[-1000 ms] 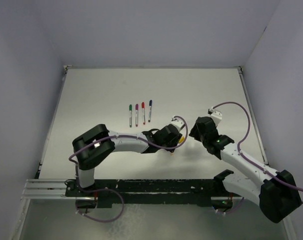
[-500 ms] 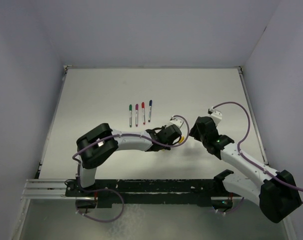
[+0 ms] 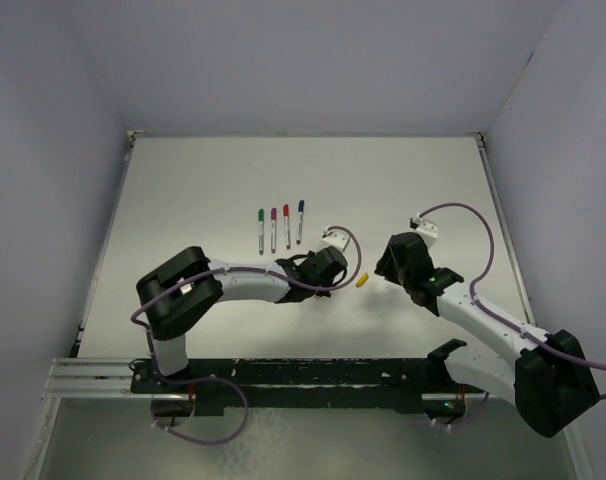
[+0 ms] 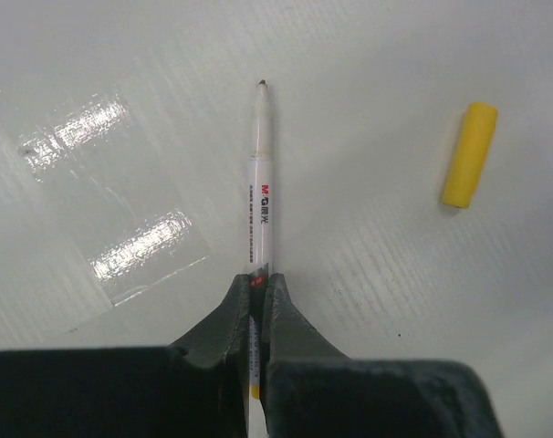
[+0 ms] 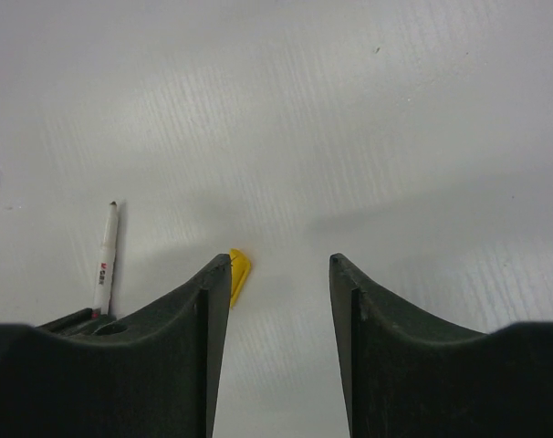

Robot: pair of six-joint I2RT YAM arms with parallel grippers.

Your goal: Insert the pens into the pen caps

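Observation:
My left gripper is shut on a thin white pen, whose bare tip points away over the table. A yellow cap lies on the table to the right of the pen tip, apart from it. In the top view the left gripper is left of the yellow cap, and my right gripper is just right of it. The right gripper is open and empty; the yellow cap lies on the table beyond the tip of its left finger. The held pen shows at the left.
Four pens with green, magenta, red and blue ends lie side by side behind the grippers. Grey walls enclose the white table at the back and both sides.
My left gripper has drawn back to the left with the pen. The yellow cap, earlier at its fingertips, now lies in the open between the two grippers. The right gripper has edged towards it.

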